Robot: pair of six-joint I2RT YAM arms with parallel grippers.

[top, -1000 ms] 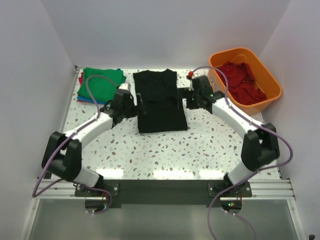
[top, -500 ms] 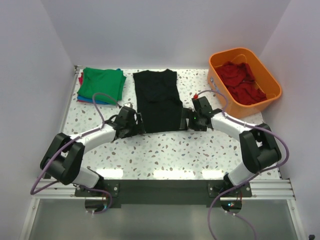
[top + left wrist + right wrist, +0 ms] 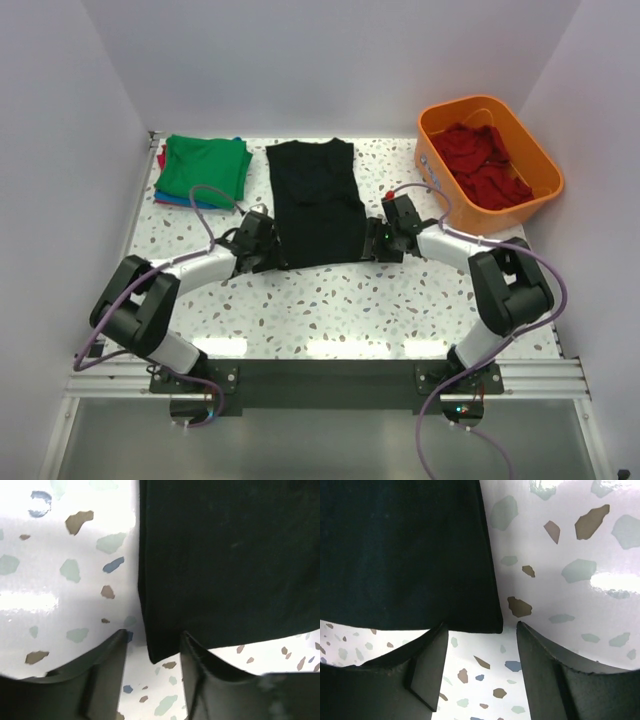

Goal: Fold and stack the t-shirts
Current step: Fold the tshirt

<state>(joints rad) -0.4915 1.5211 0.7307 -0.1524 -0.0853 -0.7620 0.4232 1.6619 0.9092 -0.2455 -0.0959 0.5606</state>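
The speckled white table carries everything; the black shirt lies flat on its middle, a long narrow shape with the neck end away from my bases and the hem nearest them; the orange bin sits at the far right corner, well apart from the black shirt; the stack of folded shirts rests at the far left corner, green on top with blue and red edges showing beneath it; the red shirts lie crumpled inside the bin; my left gripper is low at the hem's left corner and my right gripper is low at the hem's right corner, both arms reaching inward from the sides; in the left wrist view my jaws stand apart, one of the fingers over bare table and the other just beside the hem, and the corner of the cloth lies in the gap between them; in the right wrist view my jaws stand somewhat wider, one of them below the hem and the other over bare table, with the shirt's corner in the gap; neither pair is pressed onto the cloth, and I cannot tell whether any fingertip touches it
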